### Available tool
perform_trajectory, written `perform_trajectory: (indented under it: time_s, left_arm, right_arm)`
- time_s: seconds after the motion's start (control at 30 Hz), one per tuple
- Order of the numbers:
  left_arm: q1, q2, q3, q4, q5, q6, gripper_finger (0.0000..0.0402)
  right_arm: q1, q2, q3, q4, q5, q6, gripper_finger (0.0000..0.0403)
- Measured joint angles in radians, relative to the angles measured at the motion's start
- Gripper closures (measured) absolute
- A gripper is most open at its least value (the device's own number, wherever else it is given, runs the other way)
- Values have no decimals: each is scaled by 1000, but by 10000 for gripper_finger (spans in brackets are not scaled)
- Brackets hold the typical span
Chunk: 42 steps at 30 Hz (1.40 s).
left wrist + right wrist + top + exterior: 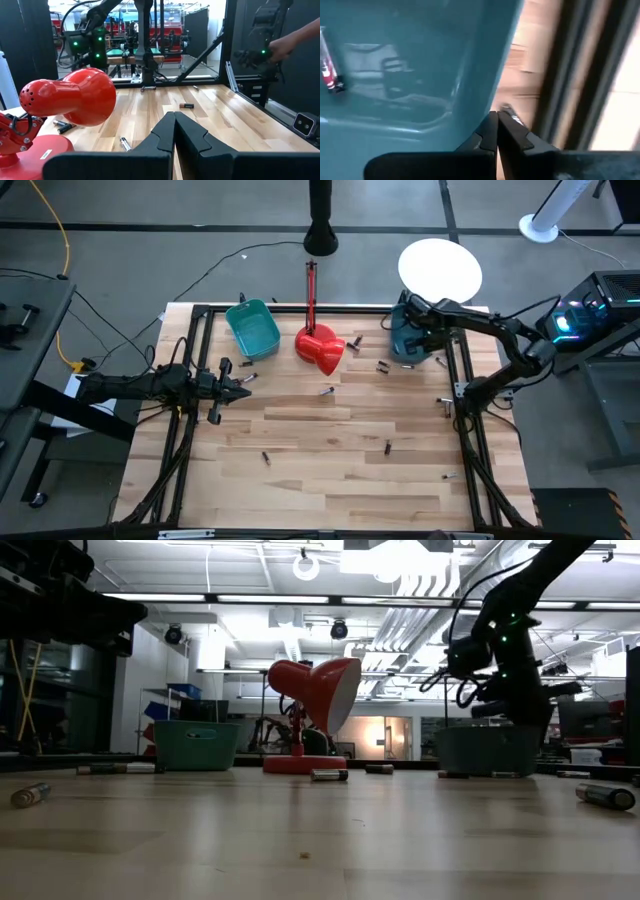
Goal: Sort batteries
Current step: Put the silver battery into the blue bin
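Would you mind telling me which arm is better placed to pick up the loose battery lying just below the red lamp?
Left, probably. The left gripper hovers at the table's left side, fingers shut, facing that battery across bare wood. The right gripper, also shut, is over the right teal bin, farther away.

Left arm lying low and extended, its left gripper [243, 385] holding fingers [192, 135] pressed together; right arm reaching inward, elbow bent, right gripper [408, 328] pointing downward with fingers [507, 127] closed
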Motion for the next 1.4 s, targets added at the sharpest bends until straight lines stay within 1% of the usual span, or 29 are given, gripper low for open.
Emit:
perform_trajectory:
  time_s: [0.07, 0.1, 0.13, 0.27, 0.37, 0.43, 0.53, 0.57, 0.67, 0.83, 1.0, 1.13, 1.3, 1.4]
  left_arm:
    - [0, 0, 0, 0, 0, 0, 402]
    - [0, 0, 0, 0, 0, 0, 401]
    - [0, 0, 0, 0, 0, 0, 401]
    - [0, 0, 0, 0, 0, 0, 401]
    - [0, 0, 0, 0, 0, 0, 401]
    - [0, 0, 0, 0, 0, 0, 401]
    - [0, 0, 0, 0, 0, 0, 401]
    - [0, 0, 0, 0, 0, 0, 401]
    - [0, 0, 0, 0, 0, 0, 401]
    - [0, 0, 0, 0, 0, 0, 402]
    - [0, 0, 0, 0, 0, 0, 401]
    - [0, 0, 0, 0, 0, 0, 402]
    - [0, 0, 0, 0, 0, 0, 401]
    - [0, 0, 0, 0, 0, 0, 401]
  right_arm:
    - [14, 0, 0, 37, -47, -5, 403]
    - [25, -1, 2, 41, -55, -4, 403]
    - [35, -5, 7, 37, -46, -3, 403]
    - [51, -51, 36, -11, 47, 13, 403]
    - [1, -62, 40, -95, 62, 41, 403]
    - [-44, -57, 17, -112, 17, 50, 403]
    - [-80, -56, -31, -60, -65, 39, 403]
    - [-82, -56, -43, -32, -72, 35, 403]
    - [-81, -56, -74, 13, -61, 33, 403]
    - [-81, -56, -109, 54, 4, 39, 402]
    - [-82, -56, -150, 99, 13, 31, 398]
    - [-82, -56, -173, 117, 21, 12, 364]
    - [-82, -56, -177, 122, 32, -27, 296]
    - [-94, -56, -178, 104, 32, -29, 264]
